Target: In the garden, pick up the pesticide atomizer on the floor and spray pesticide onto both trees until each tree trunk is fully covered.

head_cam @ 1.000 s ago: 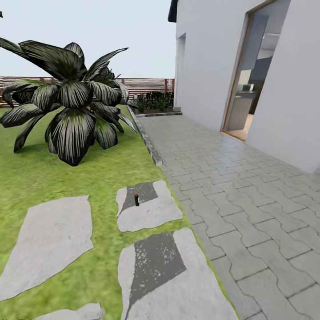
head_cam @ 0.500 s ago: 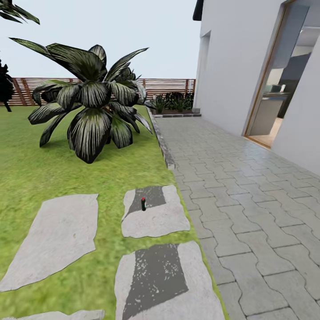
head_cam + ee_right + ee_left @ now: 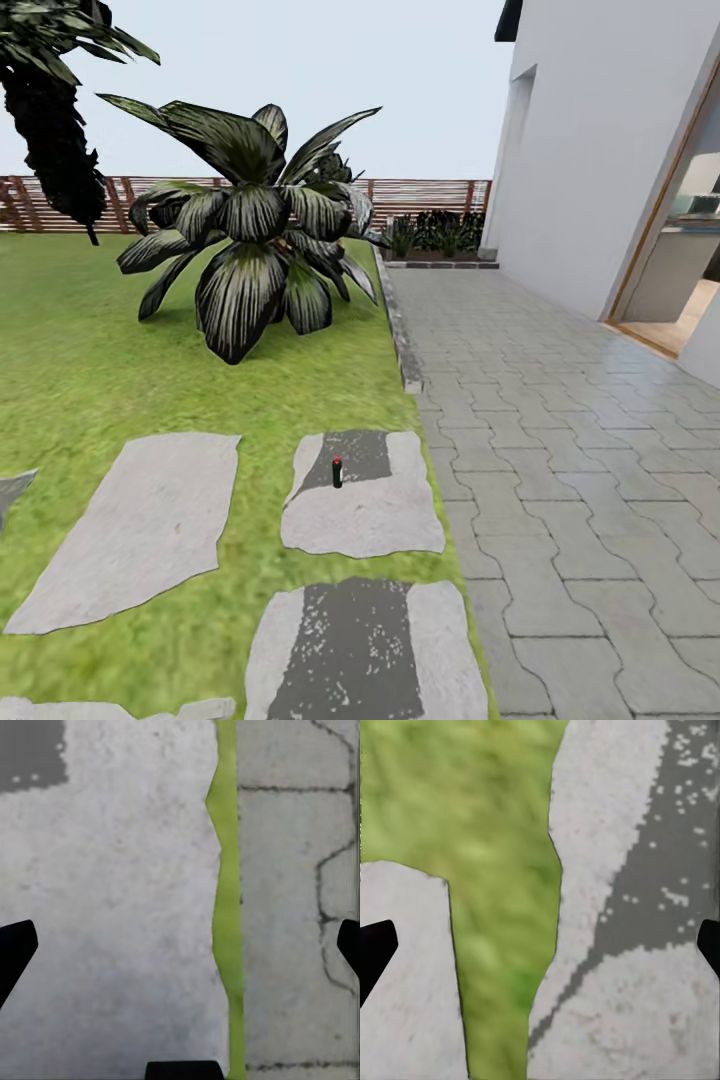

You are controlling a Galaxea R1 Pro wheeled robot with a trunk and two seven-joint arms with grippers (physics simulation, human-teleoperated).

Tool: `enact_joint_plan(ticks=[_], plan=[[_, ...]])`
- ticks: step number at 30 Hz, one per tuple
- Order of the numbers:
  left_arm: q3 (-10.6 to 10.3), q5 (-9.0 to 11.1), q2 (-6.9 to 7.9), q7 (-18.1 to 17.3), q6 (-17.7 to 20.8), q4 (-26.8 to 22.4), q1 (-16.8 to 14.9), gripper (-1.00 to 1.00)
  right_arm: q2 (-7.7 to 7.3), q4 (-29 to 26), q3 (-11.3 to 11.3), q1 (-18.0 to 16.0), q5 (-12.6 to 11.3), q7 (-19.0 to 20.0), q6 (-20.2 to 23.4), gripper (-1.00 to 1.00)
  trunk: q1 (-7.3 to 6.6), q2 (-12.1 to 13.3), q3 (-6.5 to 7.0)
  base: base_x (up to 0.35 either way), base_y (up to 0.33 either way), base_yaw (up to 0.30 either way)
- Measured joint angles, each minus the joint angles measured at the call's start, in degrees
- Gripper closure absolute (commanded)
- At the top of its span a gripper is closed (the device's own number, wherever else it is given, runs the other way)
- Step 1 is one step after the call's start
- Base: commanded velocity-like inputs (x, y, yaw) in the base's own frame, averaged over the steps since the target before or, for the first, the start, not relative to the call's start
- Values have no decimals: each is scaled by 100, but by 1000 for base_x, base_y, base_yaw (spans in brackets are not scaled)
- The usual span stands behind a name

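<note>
The pesticide atomizer (image 3: 337, 472), a small black bottle with a red top, stands upright on a grey stepping stone (image 3: 365, 505) in the grass floor (image 3: 100, 340), a few steps ahead of me. A dark jagged-leaf crown of one tree (image 3: 55, 110) hangs at the upper left; its dark trunk is in view below. In the left wrist view my left gripper (image 3: 540, 945) is open over grass and stone. My right gripper (image 3: 180, 945) is open over a stone slab and paving, with nothing between its fingers.
A small palm (image 3: 255, 235) grows on the lawn beyond the stones. Grey paving (image 3: 560, 420) runs along the white house (image 3: 600, 150) on the right, behind a stone kerb (image 3: 405, 350). A slatted wooden fence (image 3: 430, 190) closes the back. More stepping stones (image 3: 140, 525) lie at the left.
The head camera has swung left, so the whole scene has shifted right and a tree crown has come in at the upper left. The atomizer stays on its stone.
</note>
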Motion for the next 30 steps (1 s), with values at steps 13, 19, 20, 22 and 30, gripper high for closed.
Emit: enact_joint_plan(ticks=[13, 19, 20, 22, 30], plan=[[9, 0, 16, 0, 0, -16, -2, -100, 0, -17, -4, 0, -4, -9, 0, -100, 0, 0, 4, 287, -154, 22], [22, 2, 24, 8, 0, -19, -3, -100, -33, -25, -28, 0, -5, -17, 0, -100, 0, 0, 4, 337, 16, 0], [24, 5, 35, 8, 0, -21, -3, -100, -43, -35, -34, 0, -7, -17, 0, -100, 0, 0, 4, 339, 83, 0], [25, 7, 54, 8, 1, -23, -6, -100, -52, -68, -39, 0, -10, -17, 0, -100, 0, 0, 4, 339, 69, 0], [-20, -47, 52, 35, 16, -59, -29, -100, -54, -715, -52, -8, -30, -22, 4, -100, 0, 0, 4, 162, 13, 0]])
